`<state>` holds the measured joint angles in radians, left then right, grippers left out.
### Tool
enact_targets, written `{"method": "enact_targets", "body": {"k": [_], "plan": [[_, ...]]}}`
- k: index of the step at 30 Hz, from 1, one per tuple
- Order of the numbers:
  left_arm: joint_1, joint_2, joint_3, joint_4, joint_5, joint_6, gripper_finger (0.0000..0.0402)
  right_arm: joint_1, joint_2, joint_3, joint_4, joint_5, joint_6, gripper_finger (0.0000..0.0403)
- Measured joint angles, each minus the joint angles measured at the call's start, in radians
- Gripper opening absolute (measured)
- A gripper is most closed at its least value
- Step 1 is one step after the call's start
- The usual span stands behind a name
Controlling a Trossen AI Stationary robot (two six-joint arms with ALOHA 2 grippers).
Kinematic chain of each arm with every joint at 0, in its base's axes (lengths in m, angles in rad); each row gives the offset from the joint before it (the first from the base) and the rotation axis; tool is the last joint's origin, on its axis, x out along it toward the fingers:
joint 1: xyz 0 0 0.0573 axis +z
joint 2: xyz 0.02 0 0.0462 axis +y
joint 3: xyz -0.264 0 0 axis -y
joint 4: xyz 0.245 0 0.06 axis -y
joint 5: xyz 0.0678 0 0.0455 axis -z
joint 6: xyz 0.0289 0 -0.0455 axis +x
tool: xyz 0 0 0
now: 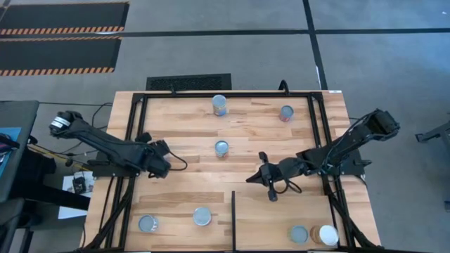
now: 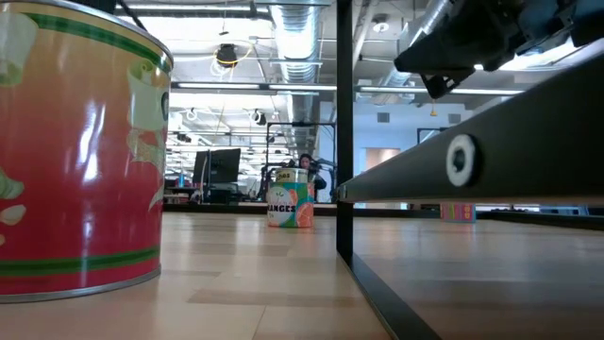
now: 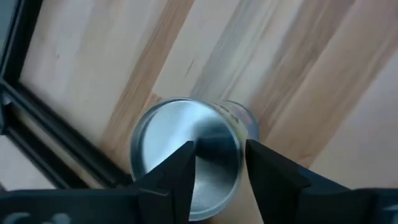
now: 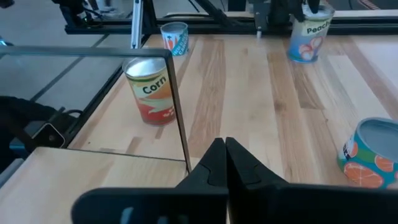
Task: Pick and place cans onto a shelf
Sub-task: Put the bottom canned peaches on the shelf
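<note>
The cans, such as the orange can [image 1: 222,147], stand upright on the counter [image 1: 183,119], long axis vertical. The left hand [image 1: 166,159] is slightly open and empty; in its wrist view 1 can [image 3: 186,149] lies below its fingers. The right hand [image 1: 254,178] is closed and empty.

Left arm stretched in from left side, left gripper [image 1: 163,167] at its tip, fingers [image 3: 180,168] parted. Right arm reaching in from right, right gripper [image 1: 250,178] leading, fingertips pressed together.
</note>
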<state>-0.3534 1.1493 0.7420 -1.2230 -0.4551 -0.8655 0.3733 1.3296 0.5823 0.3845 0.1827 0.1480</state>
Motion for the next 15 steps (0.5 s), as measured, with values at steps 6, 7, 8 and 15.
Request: {"method": "enact_targets", "body": {"k": [6, 7, 8, 15], "plan": [[-0.003, 0.014, -0.009, 0.001, 0.005, 0.038, 0.0054, 0.000, 0.000, 0.000, 0.007, 0.000, 0.000, 0.0004], [-0.005, 0.013, -0.007, 0.001, 0.006, 0.051, 0.0035, 0.000, 0.000, 0.000, 0.008, 0.000, 0.000, 0.0004], [-0.006, 0.011, -0.003, 0.002, 0.010, 0.061, 0.0019, 0.001, 0.000, 0.000, 0.008, 0.000, 0.000, 0.0004], [-0.015, 0.014, 0.106, 0.136, 0.098, 0.193, 0.0000, 0.020, -0.013, 0.000, -0.002, 0.000, 0.024, 0.0004]]}}
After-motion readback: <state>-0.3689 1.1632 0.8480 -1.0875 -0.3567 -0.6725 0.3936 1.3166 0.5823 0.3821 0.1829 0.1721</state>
